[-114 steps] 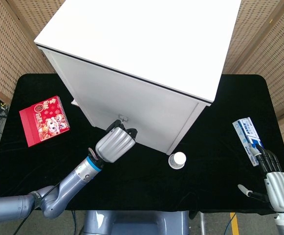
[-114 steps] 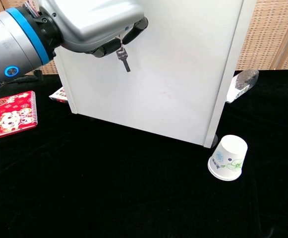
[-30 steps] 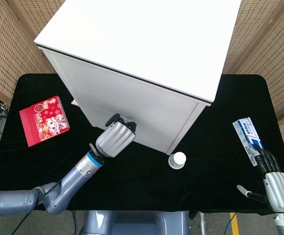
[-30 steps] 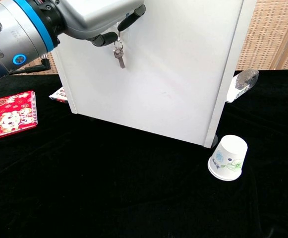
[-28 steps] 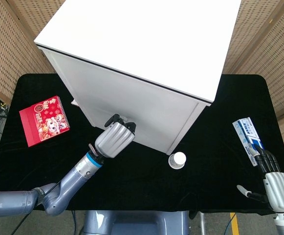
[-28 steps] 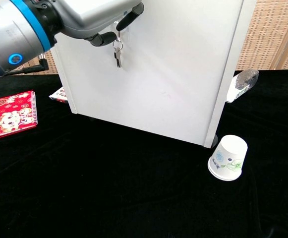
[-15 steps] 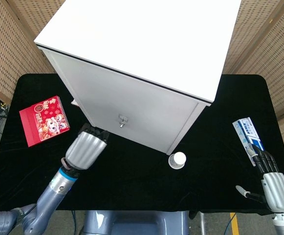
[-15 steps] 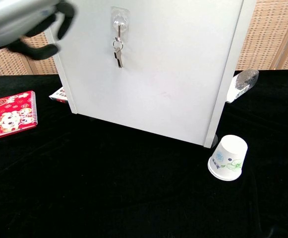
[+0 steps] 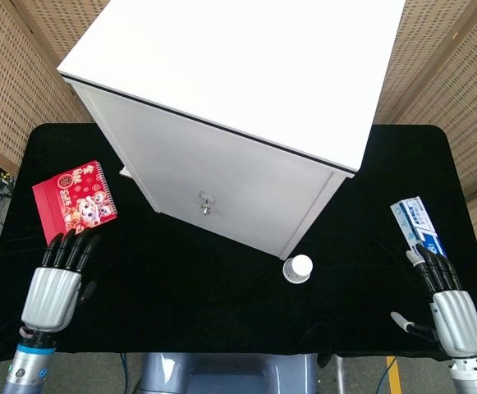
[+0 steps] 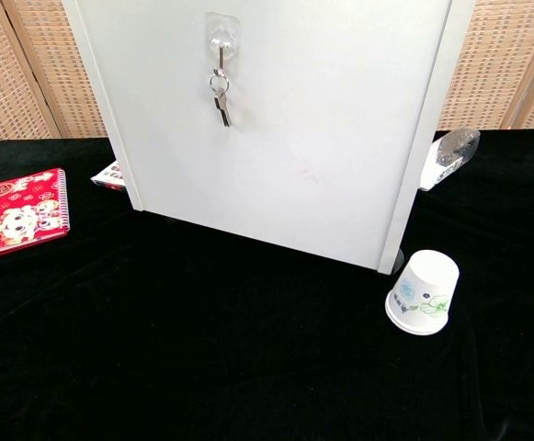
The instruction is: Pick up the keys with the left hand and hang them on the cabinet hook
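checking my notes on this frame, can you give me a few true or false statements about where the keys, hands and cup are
1. The keys hang from the hook on the cabinet. True.
2. The left hand grips the keys. False: it holds nothing, fingers apart, well above the table.
3. The paper cup stands upside down. True.
4. The right hand holds the paper cup. False: it holds nothing, apart from the cup.
5. The red notebook lies on top of the cabinet. False: it lies on the table.

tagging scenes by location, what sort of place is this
Probably a lab or test room: a black-draped table with a white cabinet, woven screens behind, keys hanging on a stick-on hook.
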You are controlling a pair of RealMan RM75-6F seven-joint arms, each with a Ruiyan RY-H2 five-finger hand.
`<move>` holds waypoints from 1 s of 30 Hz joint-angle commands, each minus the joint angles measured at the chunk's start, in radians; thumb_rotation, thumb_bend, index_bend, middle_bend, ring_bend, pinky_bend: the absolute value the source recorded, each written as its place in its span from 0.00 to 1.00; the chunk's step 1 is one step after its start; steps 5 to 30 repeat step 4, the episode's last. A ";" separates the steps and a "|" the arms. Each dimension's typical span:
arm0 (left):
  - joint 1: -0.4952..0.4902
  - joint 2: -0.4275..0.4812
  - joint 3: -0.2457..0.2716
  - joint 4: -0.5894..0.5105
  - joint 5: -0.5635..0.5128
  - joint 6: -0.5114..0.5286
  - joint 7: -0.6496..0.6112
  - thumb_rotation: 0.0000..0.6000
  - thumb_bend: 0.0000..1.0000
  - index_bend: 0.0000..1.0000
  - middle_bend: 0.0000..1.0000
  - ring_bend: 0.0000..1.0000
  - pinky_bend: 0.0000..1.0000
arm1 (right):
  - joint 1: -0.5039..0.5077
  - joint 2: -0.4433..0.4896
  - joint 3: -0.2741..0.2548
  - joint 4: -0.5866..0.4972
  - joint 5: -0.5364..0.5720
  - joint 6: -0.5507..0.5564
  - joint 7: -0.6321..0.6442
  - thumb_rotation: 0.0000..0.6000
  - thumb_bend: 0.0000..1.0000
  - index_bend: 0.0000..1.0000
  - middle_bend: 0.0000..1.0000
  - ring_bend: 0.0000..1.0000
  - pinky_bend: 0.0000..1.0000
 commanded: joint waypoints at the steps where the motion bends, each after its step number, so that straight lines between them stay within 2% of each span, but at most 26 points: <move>1: 0.065 0.052 0.038 0.011 0.007 0.015 -0.093 1.00 0.21 0.01 0.00 0.00 0.00 | -0.001 -0.002 0.002 0.001 0.001 0.002 0.000 1.00 0.11 0.00 0.00 0.00 0.00; 4: 0.085 0.062 0.021 0.016 0.016 0.023 -0.131 1.00 0.21 0.01 0.00 0.00 0.00 | -0.001 0.000 0.004 0.001 0.002 0.005 0.001 1.00 0.11 0.00 0.00 0.00 0.00; 30: 0.085 0.062 0.021 0.016 0.016 0.023 -0.131 1.00 0.21 0.01 0.00 0.00 0.00 | -0.001 0.000 0.004 0.001 0.002 0.005 0.001 1.00 0.11 0.00 0.00 0.00 0.00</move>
